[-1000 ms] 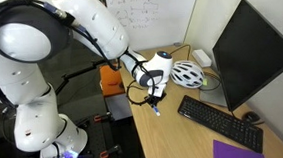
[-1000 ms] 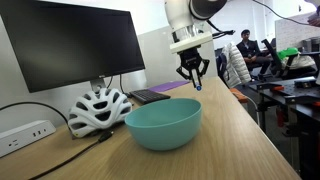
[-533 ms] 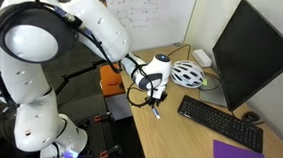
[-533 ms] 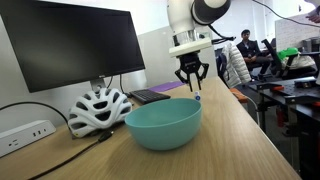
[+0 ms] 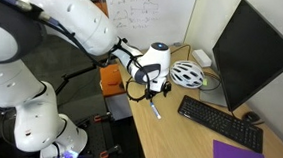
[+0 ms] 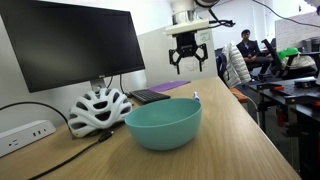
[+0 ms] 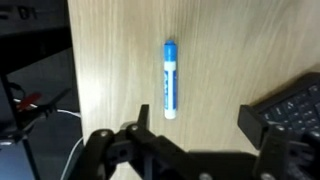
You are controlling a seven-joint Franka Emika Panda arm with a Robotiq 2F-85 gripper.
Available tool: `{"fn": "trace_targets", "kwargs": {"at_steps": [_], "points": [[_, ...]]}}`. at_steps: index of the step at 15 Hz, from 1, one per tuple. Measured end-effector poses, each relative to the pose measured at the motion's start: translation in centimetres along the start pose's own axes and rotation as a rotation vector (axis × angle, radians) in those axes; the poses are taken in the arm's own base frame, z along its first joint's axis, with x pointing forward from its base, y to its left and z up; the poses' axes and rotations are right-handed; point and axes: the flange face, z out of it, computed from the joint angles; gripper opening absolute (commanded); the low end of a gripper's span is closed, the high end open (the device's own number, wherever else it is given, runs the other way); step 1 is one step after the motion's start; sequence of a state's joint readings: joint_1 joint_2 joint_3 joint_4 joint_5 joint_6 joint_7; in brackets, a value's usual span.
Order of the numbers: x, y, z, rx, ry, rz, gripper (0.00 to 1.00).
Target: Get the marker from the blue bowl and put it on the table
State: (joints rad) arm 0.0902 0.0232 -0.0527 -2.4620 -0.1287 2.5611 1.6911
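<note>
The marker [image 7: 169, 80], white with a blue cap, lies flat on the pale-wood table [image 7: 115, 55], pointing away from me in the wrist view. In an exterior view the marker [image 5: 156, 110] rests near the table's edge, just below my gripper [image 5: 154, 89]. My gripper [image 6: 186, 62] hangs open and empty well above the table, behind the blue bowl [image 6: 163, 123]. In the wrist view the gripper [image 7: 198, 118] has its jaws spread wide, the marker lying beyond them and touching neither. Only the marker's tip [image 6: 196, 97] peeks over the bowl's rim.
A white bicycle helmet [image 6: 98, 108] sits beside the bowl, in front of a black monitor [image 6: 70, 45]. A black keyboard [image 5: 220, 122] lies right of the marker, its corner [image 7: 295, 100] close to one finger. A purple notebook [image 5: 237, 150] lies nearer. The table edge [image 7: 70, 60] is left of the marker.
The gripper was shut on the marker low over the table. It has opened, let the marker go onto the table, and risen clear above it.
</note>
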Motion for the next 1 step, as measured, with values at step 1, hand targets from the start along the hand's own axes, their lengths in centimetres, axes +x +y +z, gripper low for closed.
{"fn": "trace_targets", "kwargs": {"at_steps": [1], "points": [[0.02, 0.37, -1.36, 0.006, 0.001, 0.0, 1.0]]}}
